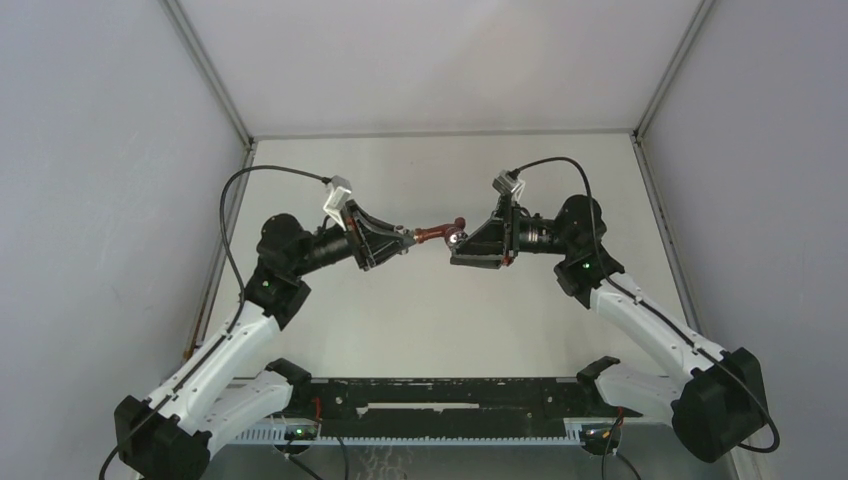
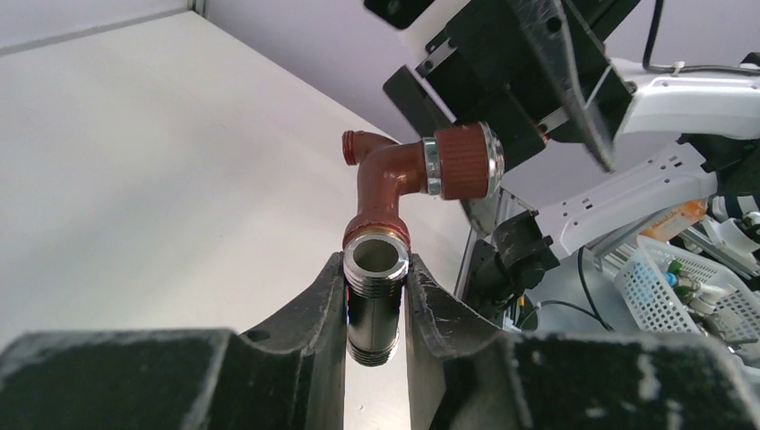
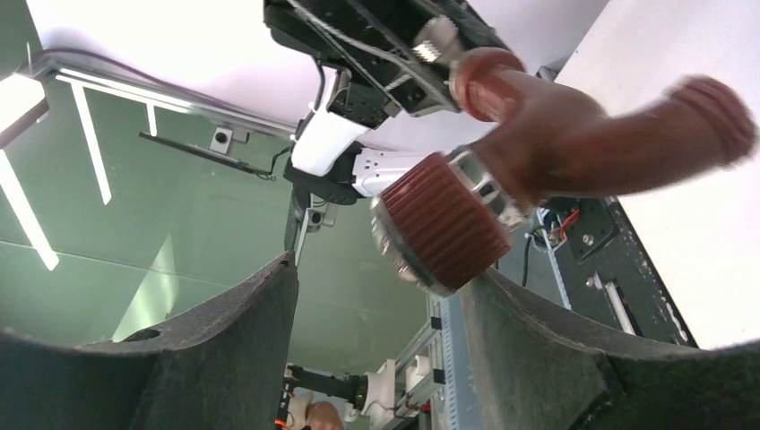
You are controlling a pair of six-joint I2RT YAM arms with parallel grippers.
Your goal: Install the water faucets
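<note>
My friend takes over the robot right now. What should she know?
The left gripper is shut on the silvery fitting, held above the table.
The right gripper is open, with its jaws either side of the knob.
The faucet sits on the fitting's end, in the air between the arms.
Done: the pieces meet.
Left: I can't tell if it's screwed tight, so probably twist it on.

No legible text, label, brand, number or sign in any of three views. Small orange item at right edge of left wrist view, beside white basket: markings, if any, too small to read.
</note>
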